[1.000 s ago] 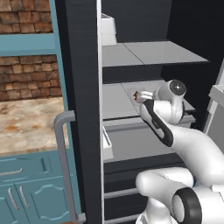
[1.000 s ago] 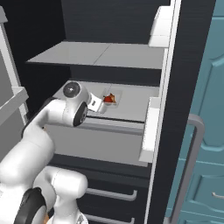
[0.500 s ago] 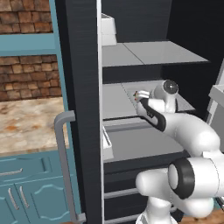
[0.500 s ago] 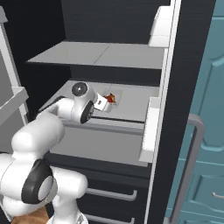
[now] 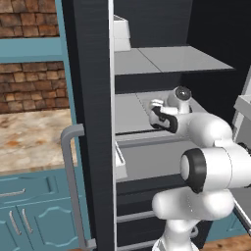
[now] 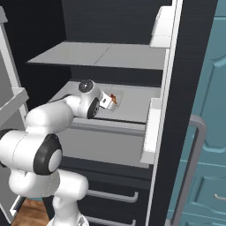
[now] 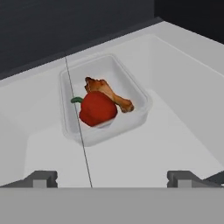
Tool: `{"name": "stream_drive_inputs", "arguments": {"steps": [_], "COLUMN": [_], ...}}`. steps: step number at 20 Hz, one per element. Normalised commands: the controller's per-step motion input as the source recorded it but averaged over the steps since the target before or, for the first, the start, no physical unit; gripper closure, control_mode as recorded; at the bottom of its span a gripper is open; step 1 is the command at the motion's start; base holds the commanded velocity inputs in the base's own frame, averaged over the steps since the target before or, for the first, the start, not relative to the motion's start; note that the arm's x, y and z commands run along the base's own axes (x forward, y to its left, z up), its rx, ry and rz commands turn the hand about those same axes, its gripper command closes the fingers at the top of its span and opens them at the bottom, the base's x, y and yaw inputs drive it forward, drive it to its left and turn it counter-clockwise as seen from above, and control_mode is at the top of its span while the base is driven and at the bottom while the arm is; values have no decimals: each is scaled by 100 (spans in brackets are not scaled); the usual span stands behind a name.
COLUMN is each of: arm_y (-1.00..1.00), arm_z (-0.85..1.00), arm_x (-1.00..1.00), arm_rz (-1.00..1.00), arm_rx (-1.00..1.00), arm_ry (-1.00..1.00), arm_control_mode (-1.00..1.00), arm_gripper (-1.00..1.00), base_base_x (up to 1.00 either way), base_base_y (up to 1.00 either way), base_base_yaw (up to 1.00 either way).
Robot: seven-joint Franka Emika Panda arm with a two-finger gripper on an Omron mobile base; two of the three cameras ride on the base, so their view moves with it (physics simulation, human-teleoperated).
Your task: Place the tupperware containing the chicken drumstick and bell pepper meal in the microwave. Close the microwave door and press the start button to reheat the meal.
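Tupperware point(image 7: 104, 101) dead ahead in the hand view: one clear rectangular tub, sitting flat on the pale shelf floor point(image 7: 175, 113), apart from both finger tips. Inside it, one red bell pepper point(image 7: 97, 108) with a green stem, and one browned chicken drumstick point(image 7: 108, 92) lying behind the pepper, partly hidden by it, bone end pointing right. Gripper point(image 7: 112, 177) spread wide, nothing between the two dark tips, both low in the hand view and short of the tub's near wall. Seen from the right base view, gripper point(image 6: 107, 101) reaching into the middle level of the open fridge point(image 6: 53, 26), with a speck of red and orange just past it marking the tub point(image 6: 114, 99). From the left base view, same gripper point(image 5: 156, 107) over that middle shelf point(image 5: 128, 110), white arm point(image 5: 206, 147) bent in from the lower right. Two grey shelves counted in the fridge, one upper shelf point(image 5: 166, 60), one middle. One tall black fridge door point(image 5: 90, 122) swung open at the left, carrying one grey bar handle point(image 5: 71, 186). Brick wall point(image 5: 27, 83), one stone counter point(image 5: 29, 142) and teal cabinets point(image 5: 34, 215) beyond it.
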Motion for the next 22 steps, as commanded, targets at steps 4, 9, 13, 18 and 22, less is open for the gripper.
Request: {"name": "stream_drive_inputs", "arguments": {"steps": [4,9,13,18,22], "arm_y": [-4,-9,-7,-3,-1], "arm_z": [-14,-20,-13,-12,-11], "arm_x": [40,39,44,39,38], "arm_rz": [-1,0,0,0,0], "arm_rx": [3,6,6,3,3], "arm_ry": [0,0,2,6,8], "arm_control_mode": [-100,-100,-100,-100,-100], "arm_gripper": [-100,-100,-100,-100,-100], "base_base_x": [0,0,0,0,0], "base_base_y": [0,0,0,0,0], "base_base_yaw": [0,0,0,0,0]}}
